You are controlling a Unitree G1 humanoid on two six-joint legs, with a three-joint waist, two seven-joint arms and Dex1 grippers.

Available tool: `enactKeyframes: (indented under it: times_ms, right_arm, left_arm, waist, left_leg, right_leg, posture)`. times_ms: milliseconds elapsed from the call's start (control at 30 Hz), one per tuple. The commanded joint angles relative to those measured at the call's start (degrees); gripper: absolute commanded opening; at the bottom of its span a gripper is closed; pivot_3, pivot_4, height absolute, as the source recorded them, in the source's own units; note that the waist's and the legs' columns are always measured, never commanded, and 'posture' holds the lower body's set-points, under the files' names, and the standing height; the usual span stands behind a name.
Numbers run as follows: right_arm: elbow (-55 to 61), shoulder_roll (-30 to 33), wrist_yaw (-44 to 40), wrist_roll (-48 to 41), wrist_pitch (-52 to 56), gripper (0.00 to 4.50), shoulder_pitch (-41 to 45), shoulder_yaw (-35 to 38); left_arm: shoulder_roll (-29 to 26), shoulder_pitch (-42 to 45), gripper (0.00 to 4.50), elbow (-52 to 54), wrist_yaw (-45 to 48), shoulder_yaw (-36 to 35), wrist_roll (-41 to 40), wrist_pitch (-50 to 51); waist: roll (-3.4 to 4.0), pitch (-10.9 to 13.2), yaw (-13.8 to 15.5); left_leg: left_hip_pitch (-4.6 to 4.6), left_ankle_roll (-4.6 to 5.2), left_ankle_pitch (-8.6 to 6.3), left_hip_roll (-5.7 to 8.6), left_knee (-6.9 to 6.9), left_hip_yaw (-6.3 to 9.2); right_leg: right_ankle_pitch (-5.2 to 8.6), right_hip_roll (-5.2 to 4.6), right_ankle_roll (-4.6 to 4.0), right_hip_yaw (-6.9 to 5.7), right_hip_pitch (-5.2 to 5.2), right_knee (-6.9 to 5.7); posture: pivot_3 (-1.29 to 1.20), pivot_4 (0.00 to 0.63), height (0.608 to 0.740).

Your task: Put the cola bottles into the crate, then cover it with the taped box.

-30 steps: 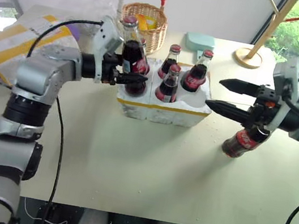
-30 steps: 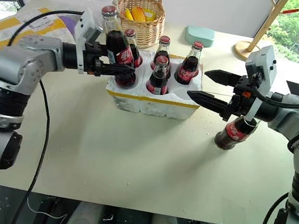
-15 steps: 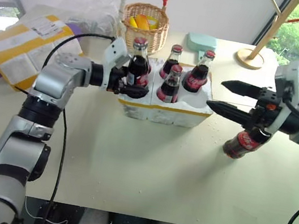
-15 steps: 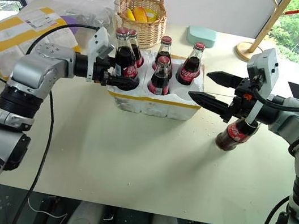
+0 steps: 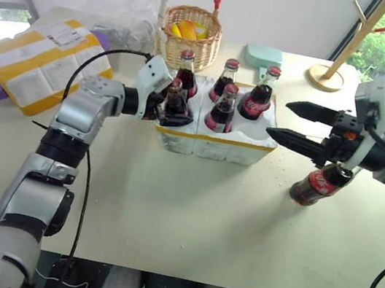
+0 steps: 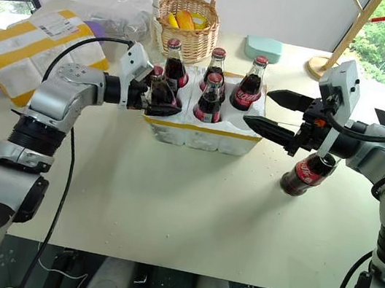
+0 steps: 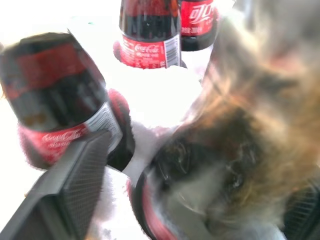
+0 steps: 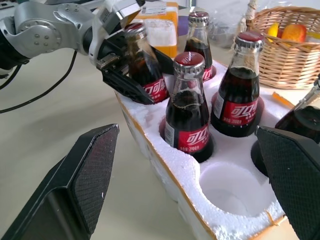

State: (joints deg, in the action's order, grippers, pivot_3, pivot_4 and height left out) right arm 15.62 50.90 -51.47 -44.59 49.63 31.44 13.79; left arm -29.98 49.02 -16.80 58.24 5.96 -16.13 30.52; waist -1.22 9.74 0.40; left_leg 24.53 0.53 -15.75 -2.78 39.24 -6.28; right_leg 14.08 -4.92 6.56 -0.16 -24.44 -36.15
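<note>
**Left gripper spread around a bottle seated in the crate**

Left gripper [image 6: 157, 99] sits at the front-left well of the low white styrofoam crate with its yellow tape band [image 6: 201, 134], its black fingers spread to either side of a small glass cola bottle with a red cap and red-and-white label [image 8: 143, 67] that stands in the well. Four more cola bottles stand upright in other wells; the front-right well [image 8: 231, 182] is empty. Right gripper [image 6: 263, 110] hovers just beside the crate's right end, fingers wide apart and holding nothing. A sixth cola bottle [image 6: 306, 173] stands on the pale worktop [image 6: 190, 203] beneath the right arm. The large white styrofoam taped box with yellow stripes [image 5: 40, 59] lies well to the left, near a wicker basket [image 5: 190, 33].
</note>
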Motion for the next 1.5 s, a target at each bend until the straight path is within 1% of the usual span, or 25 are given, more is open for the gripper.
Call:
enactKeyframes:
  times_ms: [33,167,267,333,400,467,533,600,667,767,800,900,1000,1067,1133,1200,1333,1500]
  right_arm:
    - [1.15,1.62,-0.03,-0.15,-0.82,4.50,0.42,1.99]
    - [0.99,2.98,-0.26,-0.99,-0.45,4.50,0.15,4.11]
    - [0.37,3.92,0.23,-3.12,0.65,4.50,0.19,7.77]
    - [-0.22,4.50,1.17,-4.57,1.60,4.50,0.22,11.01]
    - [-0.80,4.94,2.83,-5.89,2.70,4.50,-0.13,14.64]
    - [-1.15,5.04,4.89,-6.86,3.68,4.50,-0.81,17.90]
    - [-0.53,5.28,6.76,-6.96,4.65,4.50,-3.26,21.27]
    - [2.13,5.72,6.79,-5.78,4.88,4.50,-9.63,25.66]
    - [5.23,4.85,6.37,-6.48,5.25,4.50,-16.58,31.99]
    - [8.40,2.01,7.59,-12.70,7.88,4.50,-23.16,42.84]
    - [9.74,1.10,7.32,-13.08,7.88,4.50,-25.92,45.38]
    - [13.89,-2.90,7.35,-10.76,5.47,4.50,-35.77,49.83]
    - [16.34,-8.18,7.31,-12.47,3.43,4.50,-43.34,52.80]
    - [17.91,-11.06,6.60,-12.33,1.35,4.50,-47.60,52.35]
    - [19.59,-13.31,6.23,-10.58,-0.79,4.50,-51.41,49.48]
    - [20.42,-14.59,6.87,-9.08,-2.83,4.50,-53.38,46.61]
    - [17.64,-16.94,11.42,-1.62,-8.04,4.50,-51.72,35.71]
    - [13.36,-19.01,11.92,3.59,-14.20,4.50,-50.38,27.75]
  left_arm:
    - [-3.83,-1.93,4.46,8.17,2.54,-5.56,-6.49,6.40]
    - [-11.78,-5.42,4.46,20.45,6.32,-13.21,-17.47,17.20]
    - [-18.25,-8.02,4.46,27.39,9.25,-18.44,-25.69,24.07]
    - [-21.86,-10.33,4.46,30.79,11.34,-19.88,-28.80,26.00]
    - [-24.14,-12.61,4.46,33.08,12.48,-19.41,-29.48,25.54]
    - [-24.52,-13.75,4.46,33.48,11.86,-17.76,-28.78,24.35]
    - [-23.80,-14.05,4.46,32.57,11.14,-15.64,-27.56,23.30]
    - [-23.13,-13.93,4.46,31.82,10.88,-13.52,-26.18,21.45]
    - [-21.78,-12.70,4.46,30.51,10.04,-12.42,-25.72,20.39]
    - [-20.09,-10.28,4.46,27.90,9.02,-11.25,-25.33,20.13]
    - [-19.72,-9.86,4.46,27.35,8.93,-10.77,-24.92,19.74]
    - [-18.70,-9.88,4.46,26.75,8.41,-9.48,-23.12,17.35]
    - [-18.15,-10.28,4.46,26.71,8.13,-9.13,-22.68,16.58]
    - [-18.06,-10.54,4.46,27.05,8.16,-9.08,-22.87,16.64]
    - [-18.06,-10.78,4.46,27.68,8.33,-8.89,-23.12,16.80]
    - [-18.14,-11.11,4.46,28.42,8.60,-8.76,-23.47,16.97]
    - [-18.63,-11.93,4.46,30.31,9.53,-8.06,-23.37,16.44]
    - [-18.71,-12.37,4.46,31.38,9.19,-7.94,-23.14,16.34]
  waist:
    - [0.00,0.00,-0.25]
    - [0.00,0.01,-1.01]
    - [0.00,0.01,-1.06]
    - [0.03,0.00,-0.96]
    - [0.03,-0.01,-0.85]
    - [0.03,-0.01,-0.67]
    - [0.02,-0.01,-0.52]
    - [0.01,-0.01,-0.09]
    - [0.02,-0.01,0.43]
    - [0.03,-0.01,0.37]
    - [0.02,-0.01,0.39]
    - [-0.02,-0.05,0.32]
    - [-0.02,-0.05,0.15]
    - [0.06,-0.09,-0.03]
    - [0.07,-0.10,-0.10]
    - [0.08,-0.10,-0.19]
    - [0.07,-0.10,-0.35]
    - [0.10,-0.11,-0.01]
  left_leg:
    - [0.00,0.00,0.00,-0.01,-0.01,0.00]
    - [0.01,-0.01,0.01,-0.07,-0.03,0.09]
    - [0.01,-0.02,0.01,-0.07,-0.03,0.10]
    - [-0.03,-0.02,0.01,-0.05,-0.03,0.09]
    - [-0.05,-0.02,0.01,-0.04,-0.03,0.09]
    - [-0.06,-0.02,0.01,-0.01,-0.03,0.08]
    - [-0.06,-0.02,0.01,0.00,-0.03,0.06]
    - [-0.06,-0.02,0.01,0.02,-0.04,0.05]
    - [-0.05,-0.02,0.01,0.02,-0.05,-0.02]
    - [-0.05,-0.02,0.01,0.02,-0.04,-0.03]
    - [-0.04,-0.02,0.01,0.02,-0.04,0.00]
    - [-0.12,-0.02,0.01,0.02,-0.05,0.04]
    - [-0.14,-0.02,0.01,-0.01,-0.05,0.08]
    - [-0.14,-0.02,0.01,-0.01,-0.05,0.12]
    - [-0.17,-0.02,0.01,-0.02,-0.05,0.14]
    - [-0.18,-0.02,0.01,-0.04,-0.06,0.19]
    - [-0.18,-0.02,0.01,-0.03,-0.04,0.19]
    - [-0.17,-0.02,0.01,-0.03,-0.05,0.19]
  right_leg:
    - [0.00,0.01,0.00,0.00,-0.01,-0.01]
    - [0.01,0.07,0.00,0.00,-0.04,-0.03]
    - [0.01,0.04,0.00,0.00,-0.01,-0.01]
    - [0.01,0.00,0.00,0.00,0.03,0.00]
    - [0.01,-0.01,0.00,0.00,0.05,0.00]
    - [0.02,-0.03,-0.01,0.00,0.08,0.00]
    - [0.02,-0.02,-0.02,0.00,0.09,0.01]
    - [0.02,-0.02,-0.02,0.00,0.11,0.03]
    - [0.02,0.00,-0.02,0.00,0.10,0.05]
    - [0.02,0.01,0.00,-0.01,0.09,0.03]
    - [0.01,0.01,0.00,-0.01,0.09,0.03]
    - [0.01,0.06,0.00,-0.01,0.20,0.06]
    - [0.02,0.09,-0.01,0.00,0.23,0.07]
    - [0.02,0.08,-0.01,0.03,0.20,0.05]
    - [0.02,0.09,-0.01,0.04,0.21,0.04]
    - [0.02,0.13,-0.02,0.03,0.21,0.03]
    - [0.12,0.12,-0.21,0.05,0.23,0.04]
    - [0.13,0.15,-0.21,0.04,0.19,0.02]
  posture:
    - [0.00,0.150,0.740]
    - [0.00,0.150,0.740]
    - [0.00,0.150,0.740]
    - [0.00,0.150,0.740]
    - [0.00,0.150,0.740]
    - [0.00,0.150,0.740]
    - [0.00,0.150,0.740]
    - [0.00,0.150,0.740]
    - [0.00,0.150,0.740]
    - [0.00,0.150,0.740]
    - [0.00,0.150,0.740]
    - [0.00,0.150,0.740]
    - [0.00,0.150,0.740]
    - [0.00,0.150,0.740]
    - [0.00,0.150,0.740]
    - [0.00,0.150,0.740]
    - [0.00,0.150,0.740]
    - [0.00,0.150,0.740]
